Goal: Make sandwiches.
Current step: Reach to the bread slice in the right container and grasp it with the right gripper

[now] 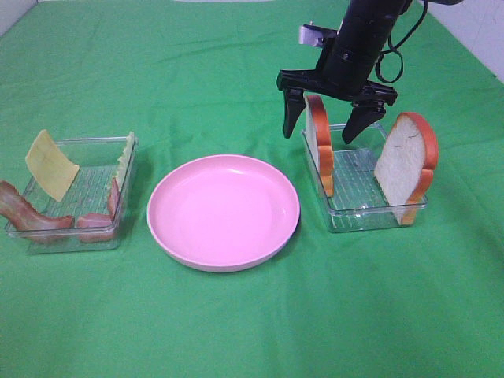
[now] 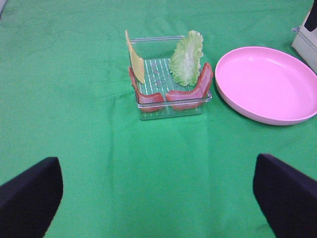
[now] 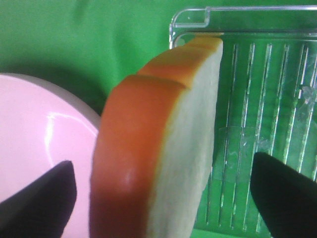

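Observation:
No stacked sandwich shows; the parts lie apart. Two bread slices stand on edge in the right clear tray (image 1: pixel 370 216): the left slice (image 1: pixel 319 142) and the right slice (image 1: pixel 405 165). My right gripper (image 1: pixel 324 126) is open and straddles the top of the left slice, which fills the right wrist view (image 3: pixel 158 144) between the fingertips. The left clear tray (image 1: pixel 47 236) holds a cheese square (image 1: pixel 51 165), lettuce (image 1: pixel 124 157) and bacon strips (image 1: pixel 24 211). In the left wrist view my left gripper (image 2: pixel 158 193) is open and empty, well short of that tray (image 2: pixel 171 106).
A round pink plate (image 1: pixel 224 211) sits between the two trays on the green cloth (image 1: pixel 236 331); it also shows in the left wrist view (image 2: pixel 267 82) and the right wrist view (image 3: pixel 34 144). A white wall edge lies at the far right.

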Controlling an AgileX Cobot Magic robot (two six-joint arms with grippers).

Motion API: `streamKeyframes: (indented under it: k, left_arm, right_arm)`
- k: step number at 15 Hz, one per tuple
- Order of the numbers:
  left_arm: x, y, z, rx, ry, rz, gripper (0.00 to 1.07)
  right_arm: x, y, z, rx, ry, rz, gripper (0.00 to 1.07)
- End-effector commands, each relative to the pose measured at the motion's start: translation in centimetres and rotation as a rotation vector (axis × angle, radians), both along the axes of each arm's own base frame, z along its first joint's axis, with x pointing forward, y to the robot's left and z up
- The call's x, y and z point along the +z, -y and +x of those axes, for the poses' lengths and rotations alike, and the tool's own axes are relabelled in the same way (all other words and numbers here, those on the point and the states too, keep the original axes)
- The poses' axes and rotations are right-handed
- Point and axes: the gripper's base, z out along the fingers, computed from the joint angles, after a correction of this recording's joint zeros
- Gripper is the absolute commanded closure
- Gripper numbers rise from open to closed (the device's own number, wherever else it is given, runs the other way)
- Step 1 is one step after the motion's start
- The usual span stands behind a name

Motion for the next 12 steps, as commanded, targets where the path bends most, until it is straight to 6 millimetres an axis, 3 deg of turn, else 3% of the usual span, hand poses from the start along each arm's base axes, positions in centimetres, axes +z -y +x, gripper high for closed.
streamKeyframes:
  k: [1,3,5,7,12]
  left_arm:
    - [-0.07,0.02,-0.2,-0.006,0.019,-0.006,0.09]
    - [-0.07,0.02,-0.2,-0.006,0.019,-0.006,0.09]
    - [-0.07,0.02,-0.2,-0.006,0.019,-0.006,0.09]
    - [-0.07,0.02,-0.2,-0.006,0.019,-0.006,0.09]
    - [-0.07,0.02,-0.2,-0.006,0.019,-0.006,0.09]
  right_arm:
    - [-0.48,-0.02,0.11,-0.006,-0.006,-0.004,0.21]
    - [-0.47,-0.03,0.15,-0.005,-0.002,-0.003,0.34]
    - [-0.47,-0.03,0.16,-0.008,-0.002,-0.003,0.61]
    - [-0.47,-0.03,0.16,-0.012,-0.002,-0.003,0.76]
    - [-0.48,0.03,-0.05,-0.008,-0.025,-0.009,0.77]
